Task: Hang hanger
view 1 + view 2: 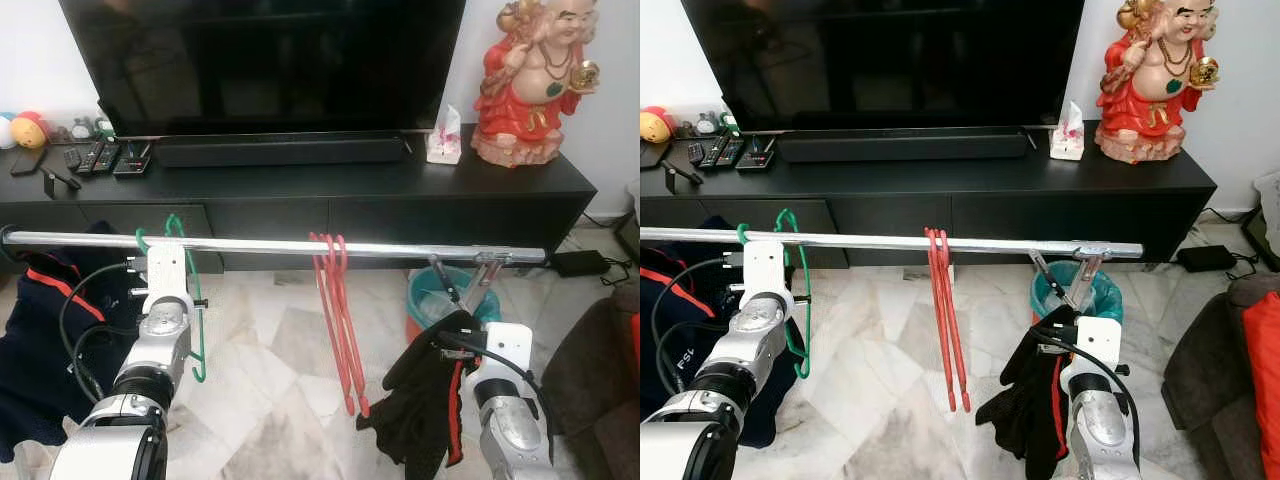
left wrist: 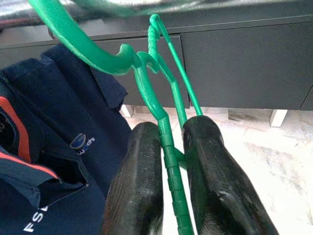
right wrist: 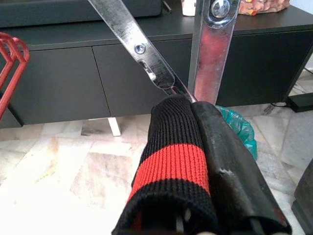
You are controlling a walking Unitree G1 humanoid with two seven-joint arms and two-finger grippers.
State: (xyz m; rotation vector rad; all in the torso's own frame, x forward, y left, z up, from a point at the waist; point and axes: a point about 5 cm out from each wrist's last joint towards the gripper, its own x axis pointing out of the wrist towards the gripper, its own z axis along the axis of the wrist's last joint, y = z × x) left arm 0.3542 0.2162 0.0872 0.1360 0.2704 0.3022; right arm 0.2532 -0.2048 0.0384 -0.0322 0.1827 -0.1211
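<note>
Far side: TV on a long black cabinet, soundbar just in front of it. Remotes at far left of the cabinet top. Tissue pack and red figurine at far right. Teal bin on the marble floor, right of centre. Navy shirt near left. Black adapter on the floor, far right.

Head stereo downward; wrist close-ups
</note>
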